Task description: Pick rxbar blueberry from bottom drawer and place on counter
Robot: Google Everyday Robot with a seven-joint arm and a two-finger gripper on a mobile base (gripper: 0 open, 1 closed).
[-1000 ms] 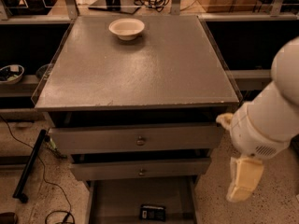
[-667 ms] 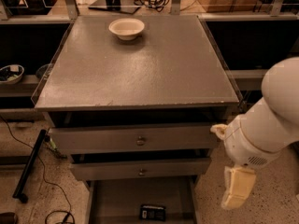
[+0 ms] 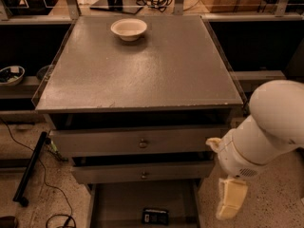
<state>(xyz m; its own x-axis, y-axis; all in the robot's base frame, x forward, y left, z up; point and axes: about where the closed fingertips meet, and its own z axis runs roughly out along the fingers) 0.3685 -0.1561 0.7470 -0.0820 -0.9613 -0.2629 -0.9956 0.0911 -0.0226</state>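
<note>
Looking down at the cabinet from the front, you find the counter [image 3: 142, 75] filling the upper middle of the view. It is a square matte grey top with a worn front edge and a clear rim [image 3: 51, 68] along its left side.

The robot arm [image 3: 270, 127], white and rounded, enters from the right edge. It sits to the right of the cabinet, level with the drawer fronts.

Three grey drawers stand below the counter, each pulled out further than the one above:
- The top drawer [image 3: 95, 142] carries a small round knob [image 3: 143, 143].
- The middle drawer [image 3: 104, 173] sits lower and carries a knob of its own.
- The bottom drawer [image 3: 121, 201] is pulled out furthest and shows a plain flat floor between its side walls.

The gripper [image 3: 228, 208] hangs pointing down from the end of the arm. It is outside the bottom drawer, just beyond its right wall and above the speckled floor [image 3: 266, 203]. From this angle you cannot tell whether the gripper is spread or closed. Nothing is seen in its grasp.

A pale bowl [image 3: 128, 29] stands upright near the back edge of the counter, slightly left of centre.

The rxbar blueberry [image 3: 155, 216] lies flat on the floor of the bottom drawer, near the lower edge of the view and right of the drawer's centre line. It is a small dark wrapped bar with pale marks. It lies left of the gripper, apart from it, with the drawer wall between them.
</note>
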